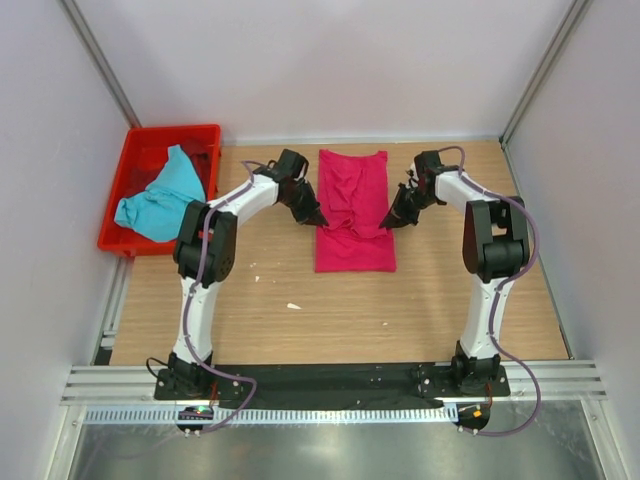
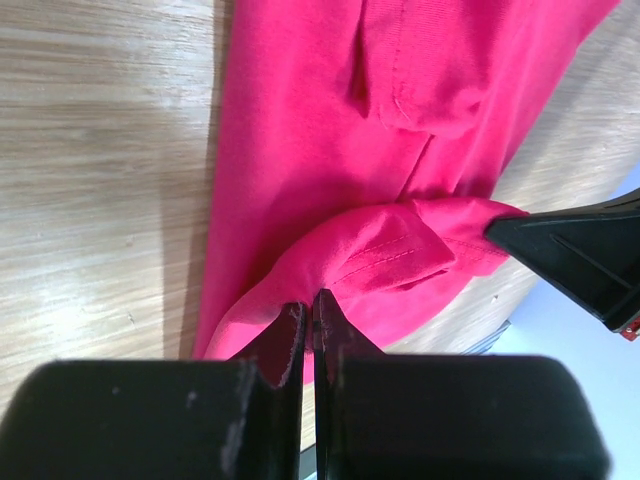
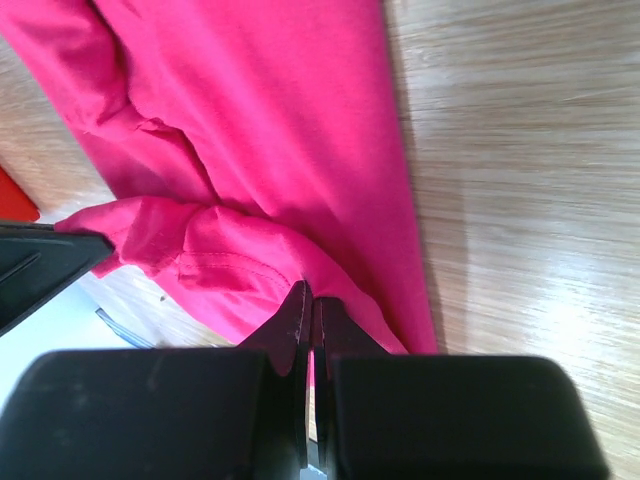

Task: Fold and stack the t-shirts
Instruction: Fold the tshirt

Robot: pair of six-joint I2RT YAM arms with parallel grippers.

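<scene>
Here — pink tee [image 1: 354, 215] in end effectors [image 2: 308, 310] [image 3: 308, 300]

Both wrist views cut the pink shirt [image 2: 300, 150] off at the top.

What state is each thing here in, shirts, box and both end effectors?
pink t-shirt, folded into a strip on the table, pinched at both edges.
turquoise t-shirt, crumpled, unfolded, inside the red crate.
red crate, upright, open-topped.
left end effector, shut on the pink t-shirt.
right end effector, shut on the pink t-shirt.
</scene>
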